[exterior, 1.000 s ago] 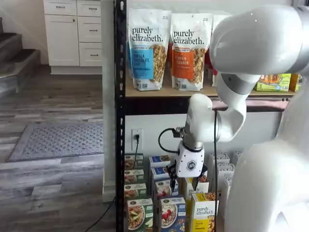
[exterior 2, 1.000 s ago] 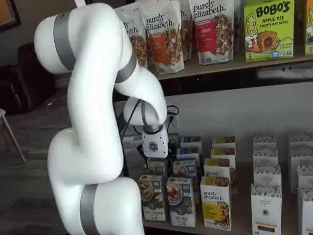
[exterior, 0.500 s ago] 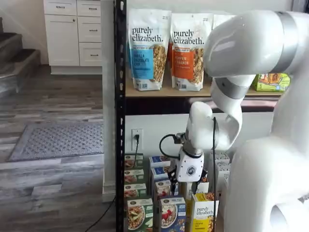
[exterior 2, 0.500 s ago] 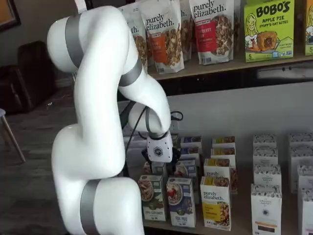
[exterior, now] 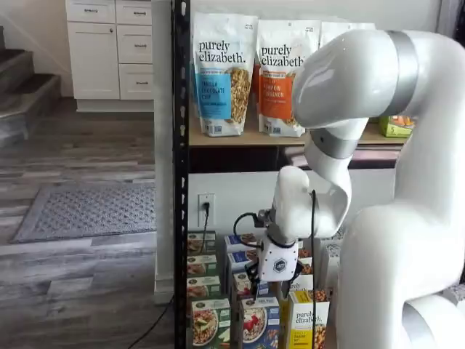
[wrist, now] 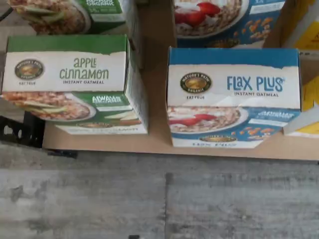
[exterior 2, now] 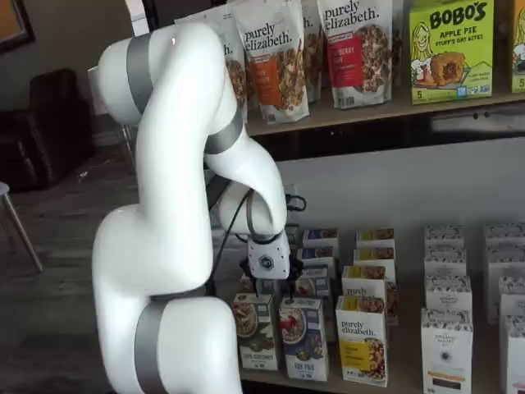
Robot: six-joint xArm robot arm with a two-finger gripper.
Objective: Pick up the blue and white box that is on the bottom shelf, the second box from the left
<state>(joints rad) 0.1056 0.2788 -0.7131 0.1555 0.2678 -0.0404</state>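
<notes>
The white arm fills much of both shelf views, bent down toward the bottom shelf. On that shelf, boxes stand in rows running front to back. The blue box, marked "Flax Plus" in the wrist view, stands at the front edge, just beside the green box on one side and the yellow box on the other, upright. The gripper hangs above the gap between the green box and the blue box, its white body over the row behind. Its black fingers show only partly; they are apart. They hold no box.
</notes>
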